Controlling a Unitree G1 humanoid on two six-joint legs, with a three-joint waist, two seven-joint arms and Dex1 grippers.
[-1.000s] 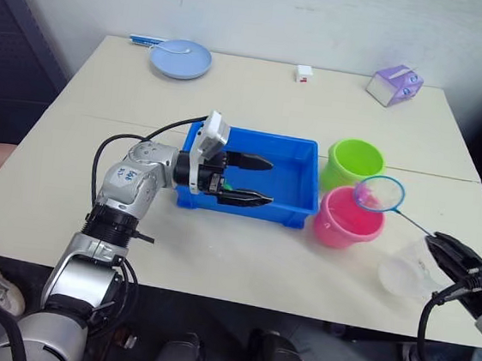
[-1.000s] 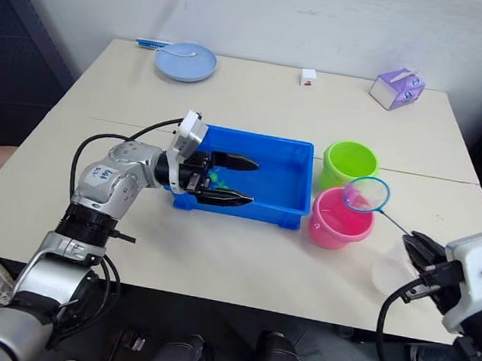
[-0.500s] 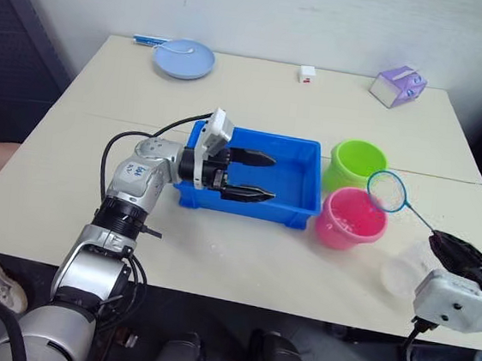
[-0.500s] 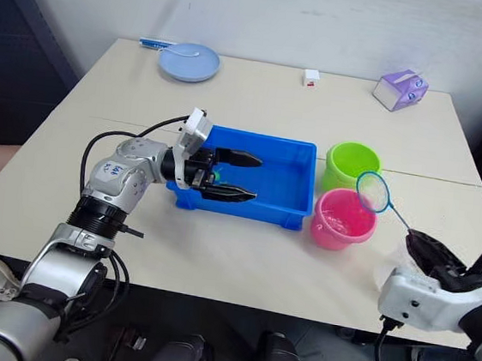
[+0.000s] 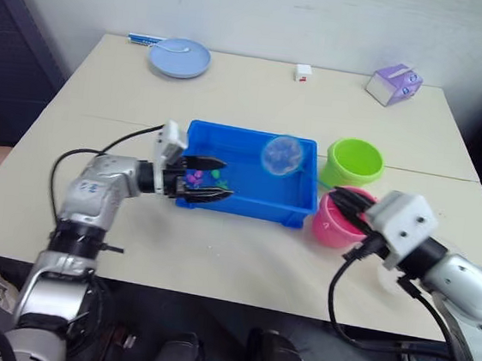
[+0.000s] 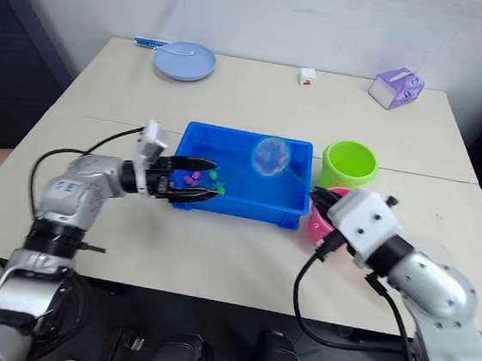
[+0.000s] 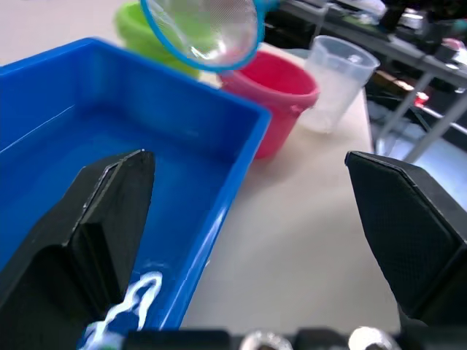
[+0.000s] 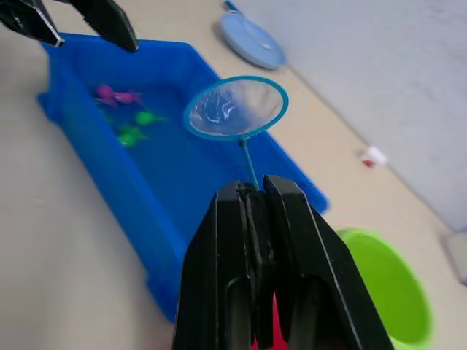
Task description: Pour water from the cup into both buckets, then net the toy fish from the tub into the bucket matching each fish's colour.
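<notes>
Right claw (image 8: pixel 255 197) is clenched on the net's thin blue handle, the net (image 8: pixel 236 108) hovering over the right part of the blue tub (image 5: pixel 294 210). It looks light and springy; holding low on the handle suits scooping. Left claw (image 5: pixel 211 180) is spread over the tub's near-left corner, beside pink and green toy fish (image 8: pixel 124 117). No writing reads.

Silver-grey jointed arms, black cables, black-fingered hands.

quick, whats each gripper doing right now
Left gripper: open, holding nothing, at the tub's near-left corner.
Right gripper: shut on the net handle, hoop over the tub.
</notes>
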